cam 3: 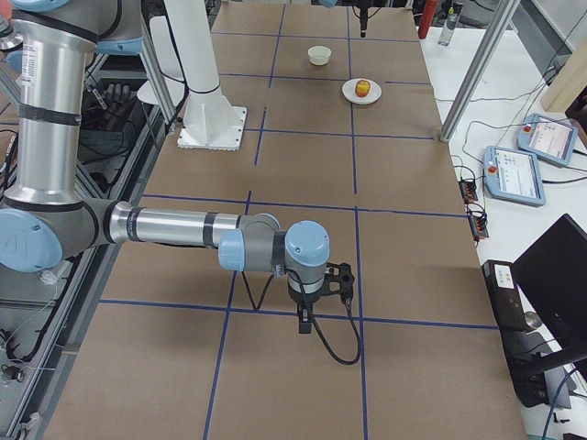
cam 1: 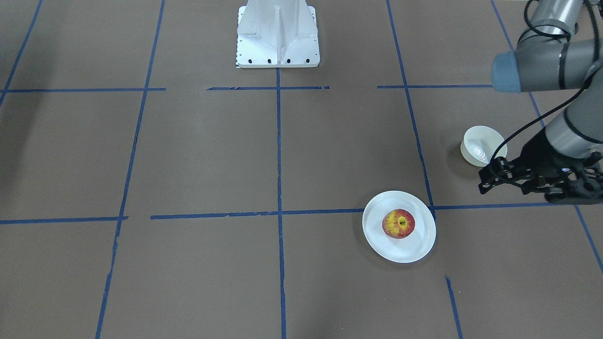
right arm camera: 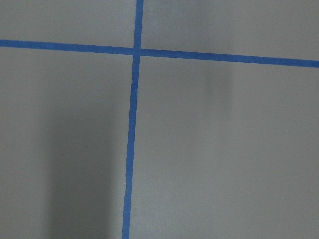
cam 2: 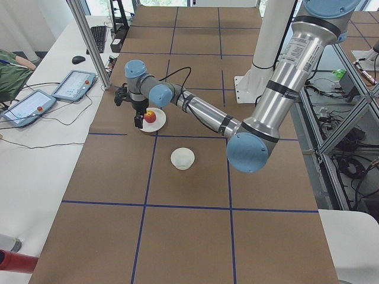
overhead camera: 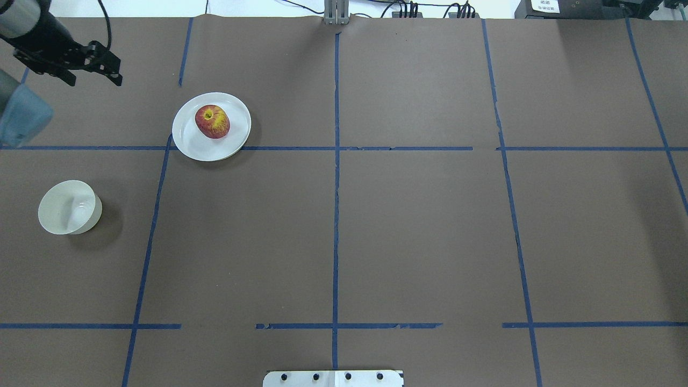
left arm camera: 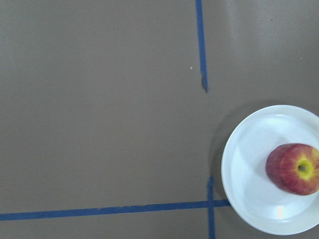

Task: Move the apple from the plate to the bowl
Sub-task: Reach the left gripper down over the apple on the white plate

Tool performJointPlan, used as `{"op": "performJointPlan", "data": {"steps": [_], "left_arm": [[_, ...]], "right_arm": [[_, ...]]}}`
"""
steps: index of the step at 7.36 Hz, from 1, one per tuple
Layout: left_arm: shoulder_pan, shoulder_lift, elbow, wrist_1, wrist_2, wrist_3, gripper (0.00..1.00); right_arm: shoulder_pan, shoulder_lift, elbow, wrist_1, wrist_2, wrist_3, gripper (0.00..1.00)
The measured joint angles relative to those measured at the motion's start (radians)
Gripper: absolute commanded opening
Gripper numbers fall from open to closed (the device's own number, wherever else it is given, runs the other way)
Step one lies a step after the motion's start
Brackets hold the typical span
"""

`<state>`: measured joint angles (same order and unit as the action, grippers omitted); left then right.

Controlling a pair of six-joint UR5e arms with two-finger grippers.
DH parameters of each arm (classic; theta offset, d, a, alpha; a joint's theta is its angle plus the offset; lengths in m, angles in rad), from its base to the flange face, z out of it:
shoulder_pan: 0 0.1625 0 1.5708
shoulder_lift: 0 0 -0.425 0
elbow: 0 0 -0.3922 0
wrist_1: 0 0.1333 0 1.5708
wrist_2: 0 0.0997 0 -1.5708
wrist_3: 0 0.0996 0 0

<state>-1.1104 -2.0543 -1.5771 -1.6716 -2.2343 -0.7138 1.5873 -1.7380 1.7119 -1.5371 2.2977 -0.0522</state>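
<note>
Looming at the lower left of the right-side view, the right arm is stretching low over the worktop (cam 3: 303, 174), with the right claw (cam 3: 307, 316) pointing down at a crossing of blue tape (right arm camera: 132, 149). Only this side view is showing it, and its jaws are spread. It is sitting well apart from everything the task concerns, probably parked to give the other arm room.

At the upper left of the overhead frame the left claw (overhead camera: 94, 75) is hovering with its jaws spread and gripping nothing. It is hanging over bare worktop beside the plate (overhead camera: 188, 142), not above it. Its wrist camera is catching the plate only at the lower right edge of the frame, so the approach is just beginning.

On the plate the apple (overhead camera: 212, 121) is resting near the middle with its stem dimple facing up. Low on the left of the overhead frame the bowl (overhead camera: 64, 207) is standing empty, well apart from the plate. Both dishes are lying on the left arm's side, which is likely why that arm is doing the work. Spread jaws are suiting a top-down pinch, though the round fruit may roll if they are closing off-centre.
</note>
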Motion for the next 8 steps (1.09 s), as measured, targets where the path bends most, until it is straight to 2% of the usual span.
{"op": "performJointPlan", "data": {"steps": [1, 3, 5, 8], "left_arm": [[0.049, -0.054, 0.069, -0.066, 0.020, -0.106, 1.00], [0.139, -0.114, 0.183, -0.193, 0.126, -0.262, 1.00], [0.191, -0.158, 0.248, -0.218, 0.167, -0.329, 1.00], [0.230, -0.176, 0.303, -0.262, 0.174, -0.380, 1.00]], "right_arm": [[0.000, 0.000, 0.000, 0.000, 0.000, 0.000, 1.00], [0.000, 0.000, 0.000, 0.000, 0.000, 0.000, 1.00], [0.000, 0.000, 0.000, 0.000, 0.000, 0.000, 1.00], [0.000, 0.000, 0.000, 0.000, 0.000, 0.000, 1.00]]}}
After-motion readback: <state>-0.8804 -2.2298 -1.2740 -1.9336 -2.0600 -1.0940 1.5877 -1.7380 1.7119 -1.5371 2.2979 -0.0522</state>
